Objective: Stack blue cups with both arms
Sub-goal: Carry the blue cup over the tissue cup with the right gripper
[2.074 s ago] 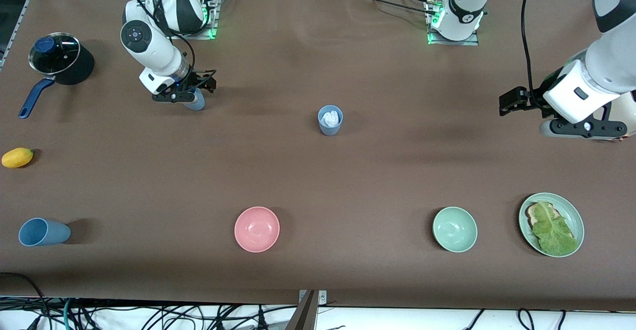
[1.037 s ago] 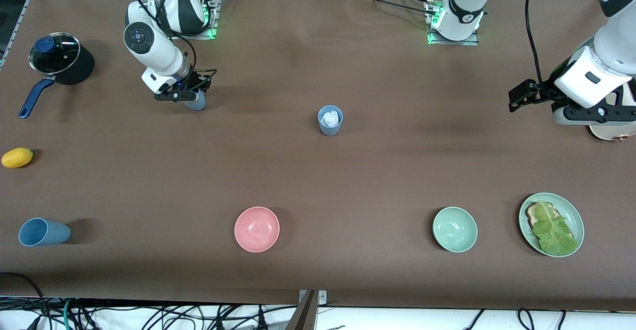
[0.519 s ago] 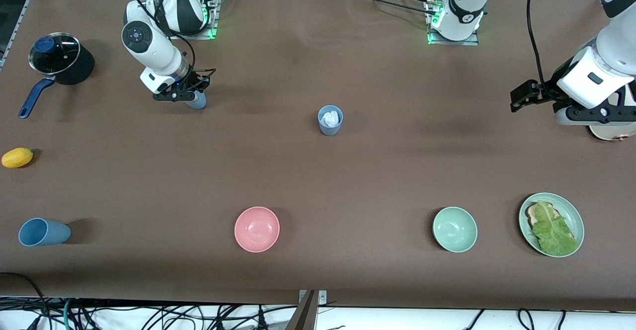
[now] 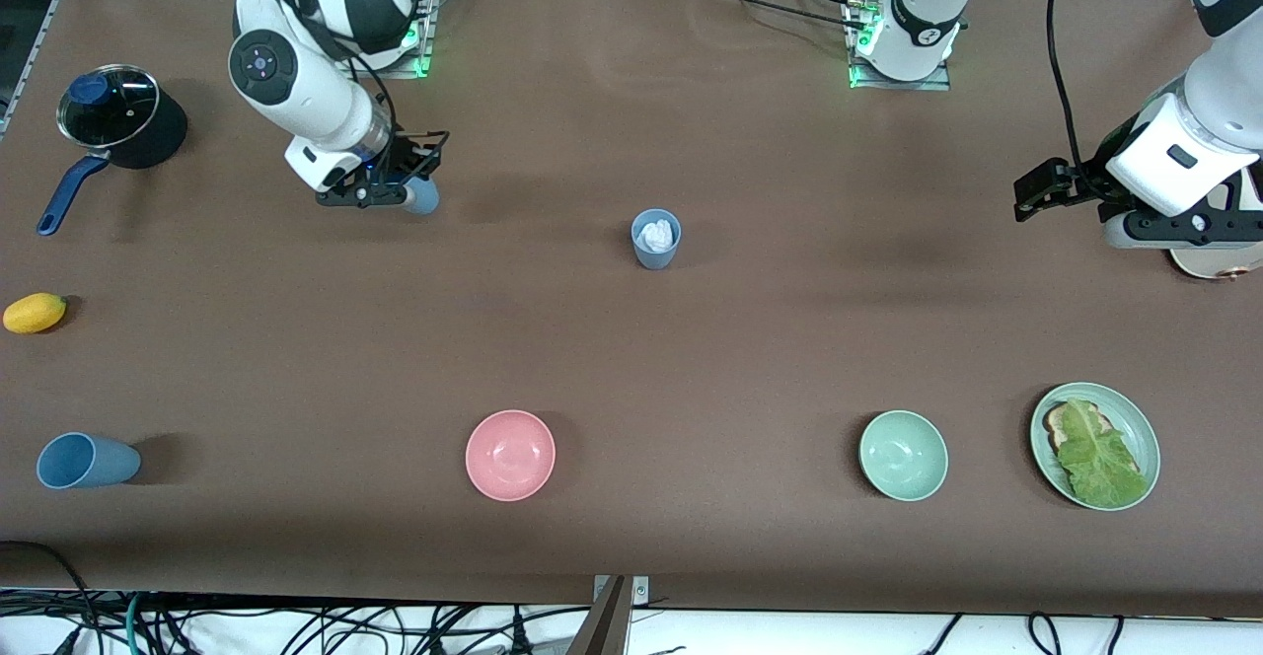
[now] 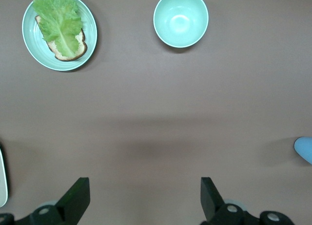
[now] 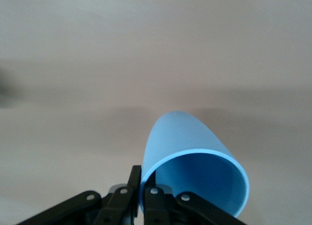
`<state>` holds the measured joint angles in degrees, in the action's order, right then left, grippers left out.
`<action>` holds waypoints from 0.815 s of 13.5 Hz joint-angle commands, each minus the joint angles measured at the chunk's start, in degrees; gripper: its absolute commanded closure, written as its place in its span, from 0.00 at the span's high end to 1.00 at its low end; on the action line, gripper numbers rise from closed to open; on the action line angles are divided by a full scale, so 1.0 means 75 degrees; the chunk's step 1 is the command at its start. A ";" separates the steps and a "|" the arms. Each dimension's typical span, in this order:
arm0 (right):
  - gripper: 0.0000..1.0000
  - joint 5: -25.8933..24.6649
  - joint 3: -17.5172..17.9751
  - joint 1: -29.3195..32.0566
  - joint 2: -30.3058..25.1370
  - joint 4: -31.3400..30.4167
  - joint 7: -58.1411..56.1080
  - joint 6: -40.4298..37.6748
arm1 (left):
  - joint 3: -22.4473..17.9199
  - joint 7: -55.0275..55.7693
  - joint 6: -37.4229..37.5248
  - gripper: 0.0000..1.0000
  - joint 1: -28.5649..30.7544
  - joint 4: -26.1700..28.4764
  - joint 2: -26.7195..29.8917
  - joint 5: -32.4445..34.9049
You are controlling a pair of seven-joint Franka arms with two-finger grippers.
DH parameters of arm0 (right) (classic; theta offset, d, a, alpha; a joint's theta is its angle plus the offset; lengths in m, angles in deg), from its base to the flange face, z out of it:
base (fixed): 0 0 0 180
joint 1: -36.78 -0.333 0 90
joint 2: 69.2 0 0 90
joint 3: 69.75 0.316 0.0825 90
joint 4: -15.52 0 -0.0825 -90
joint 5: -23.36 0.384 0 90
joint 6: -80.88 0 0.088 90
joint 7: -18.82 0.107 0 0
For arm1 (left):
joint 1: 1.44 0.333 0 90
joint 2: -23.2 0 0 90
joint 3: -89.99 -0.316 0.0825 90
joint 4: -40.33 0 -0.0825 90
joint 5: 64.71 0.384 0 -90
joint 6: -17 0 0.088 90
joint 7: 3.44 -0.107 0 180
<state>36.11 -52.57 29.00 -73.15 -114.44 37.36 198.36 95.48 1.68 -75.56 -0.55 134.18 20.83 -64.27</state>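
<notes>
The sky-blue cup (image 6: 195, 161) is pinched by its rim in your right gripper (image 4: 380, 191), the two fingers clamped together on the wall at the lip, and it hangs lifted off the brown table (image 4: 631, 359) near the right arm's base. In the right wrist view its long axis tilts away from the fingers, mouth toward the camera, base pointing out and down.

From that gripper, the grey-blue cup (image 4: 655, 238) stands upright toward the middle of the table with something white and crumpled inside. A third blue cup (image 4: 84, 461) lies on its side, well apart from both grippers, at the right arm's end and close to the front camera.

Your right arm is clearly the nearer one to the upright cup. I judge the coming move turns on bringing the held cup over it and squaring its axis upright.

Your left gripper (image 5: 141, 200) waits with fingers wide apart, holding nothing, above bare table at its own end.
</notes>
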 commanded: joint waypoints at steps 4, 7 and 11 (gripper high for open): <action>0.00 0.0034 -0.0005 -0.1549 0.2011 0.3202 0.2725 -0.1132 | 0.0019 -0.0191 0.0049 1.00 0.0116 0.0166 0.0211 0.0163; 0.00 -0.0339 -0.0017 -0.2486 0.3124 0.4642 0.4237 -0.1132 | 0.0007 -0.0191 0.0060 1.00 0.0139 0.0166 0.0211 0.0152; 0.00 -0.0528 -0.0017 -0.3237 0.4332 0.6226 0.5763 -0.1144 | 0.0007 -0.0202 0.0096 1.00 0.0139 0.0166 0.0211 0.0128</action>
<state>33.25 -52.31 6.37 -45.21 -75.20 76.71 192.11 95.38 1.67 -75.21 0.12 134.34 20.99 -64.27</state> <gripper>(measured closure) 0.943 0.000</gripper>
